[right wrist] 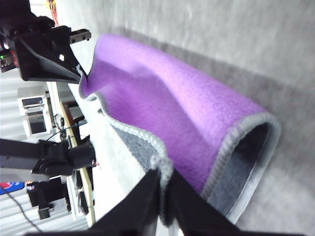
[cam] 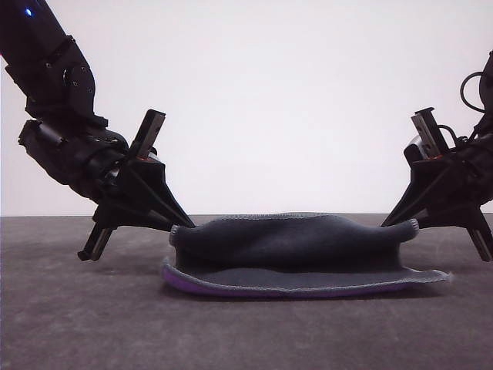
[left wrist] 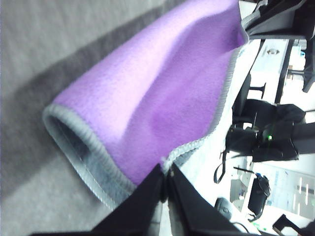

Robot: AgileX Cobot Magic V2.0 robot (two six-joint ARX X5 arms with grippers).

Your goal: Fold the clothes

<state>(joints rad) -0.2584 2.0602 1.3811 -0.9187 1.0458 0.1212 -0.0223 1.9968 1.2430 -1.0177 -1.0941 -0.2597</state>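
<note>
The clothes (cam: pixel 300 254) are one small cloth on the dark table, dark grey face toward the front camera, a purple strip along its lower edge. Its far edge is lifted and curled over, slung between the two grippers. My left gripper (cam: pixel 179 226) is shut on the left corner, and my right gripper (cam: pixel 410 224) is shut on the right corner. In the left wrist view the purple face (left wrist: pixel 162 93) bulges up from the shut fingertips (left wrist: pixel 165 184). In the right wrist view the purple face (right wrist: pixel 187 108) runs from my fingertips (right wrist: pixel 162 177) to the other gripper (right wrist: pixel 78 73).
The dark grey tabletop (cam: pixel 92 324) stretches in front of and beside the cloth. A plain white wall (cam: pixel 277 92) stands behind. Both wrist views show lab furniture and equipment (left wrist: pixel 266 137) beyond the table edge.
</note>
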